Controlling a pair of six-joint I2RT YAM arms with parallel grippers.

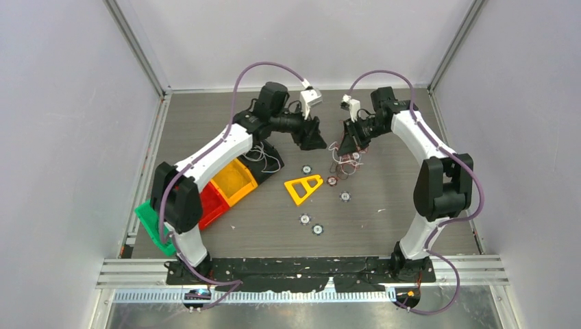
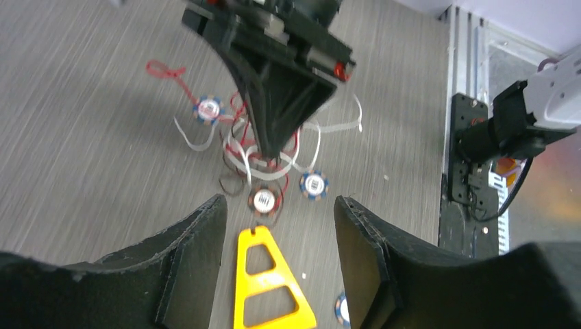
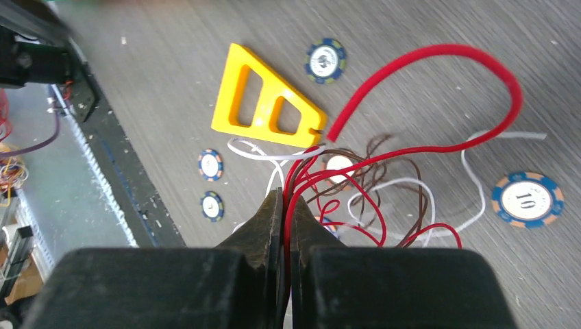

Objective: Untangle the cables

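Observation:
The cables (image 1: 342, 159) are a small tangle of thin red, white and brown wires on the table right of centre. In the right wrist view the cables (image 3: 384, 185) spread out, with a thicker red loop arching above. My right gripper (image 3: 284, 199) is shut on red and dark strands of the tangle; it also shows in the top view (image 1: 349, 147). My left gripper (image 1: 312, 140) is open and empty, just left of the tangle. In the left wrist view the left gripper (image 2: 279, 219) has its jaws wide apart, with the cables (image 2: 240, 154) ahead under the right gripper's tip.
A yellow triangular frame (image 1: 303, 187) lies near the tangle, with several poker chips (image 1: 345, 197) scattered around it. Yellow (image 1: 233, 181), red (image 1: 211, 202) and green (image 1: 152, 223) bins stand at the left, with more loose wires (image 1: 268, 159) by the left arm.

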